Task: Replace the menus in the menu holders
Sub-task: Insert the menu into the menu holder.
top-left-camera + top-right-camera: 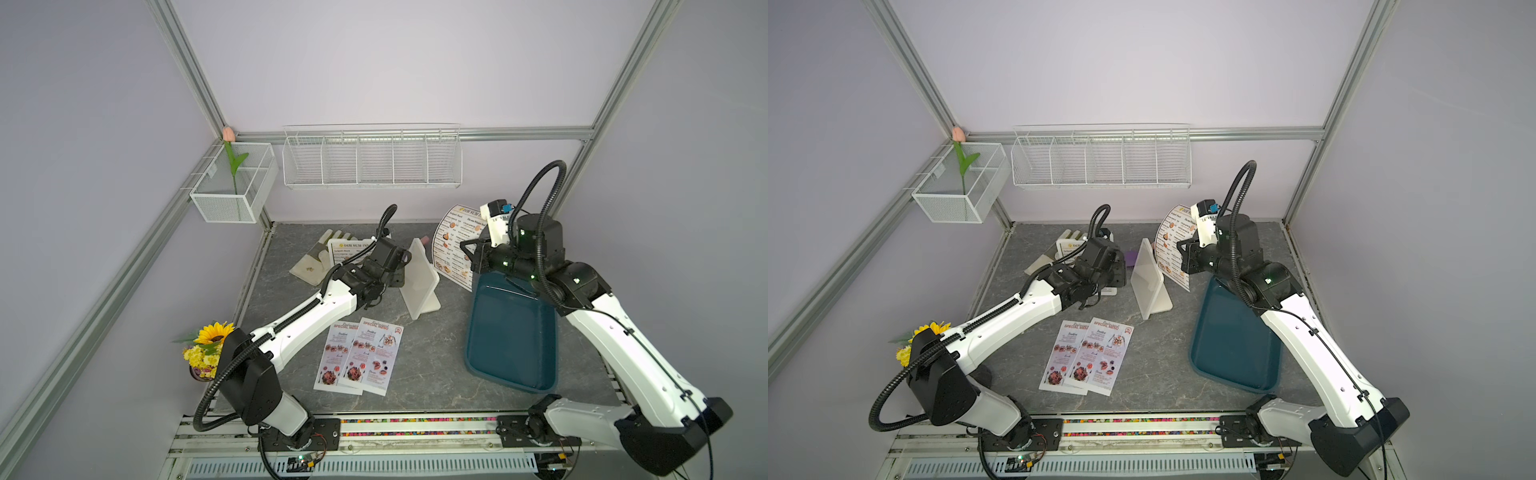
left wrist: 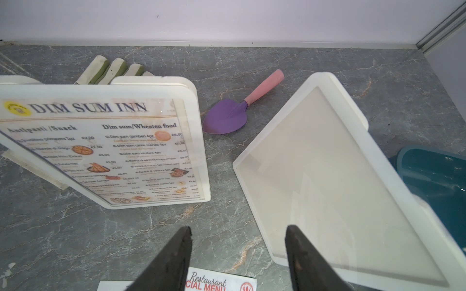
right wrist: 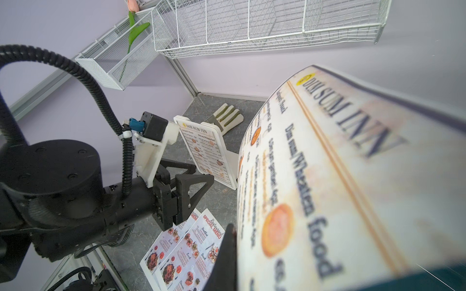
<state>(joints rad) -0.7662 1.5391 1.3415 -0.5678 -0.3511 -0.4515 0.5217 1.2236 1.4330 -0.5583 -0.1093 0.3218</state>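
Note:
My right gripper (image 3: 235, 231) is shut on a curled white DIM SUM INN menu (image 3: 353, 176), which it holds up to the left of the far end of the tray in both top views (image 1: 455, 245) (image 1: 1173, 245). An empty white menu holder (image 1: 419, 278) (image 2: 327, 189) stands mid-table. A second menu holder (image 2: 196, 126) to its left carries another DIM SUM INN menu (image 2: 100, 151). My left gripper (image 2: 238, 252) hangs open over the bare table between the two holders, touching nothing. Two pinkish SPECIAL MENU sheets (image 1: 359, 357) (image 1: 1088, 357) lie overlapped near the front.
A dark teal tray (image 1: 511, 340) lies at the right, under my right arm. A pale glove (image 1: 316, 257) and a purple trowel (image 2: 227, 116) lie behind the holders. White wire baskets (image 1: 370, 158) hang on the back wall. A sunflower pot (image 1: 208, 349) stands front left.

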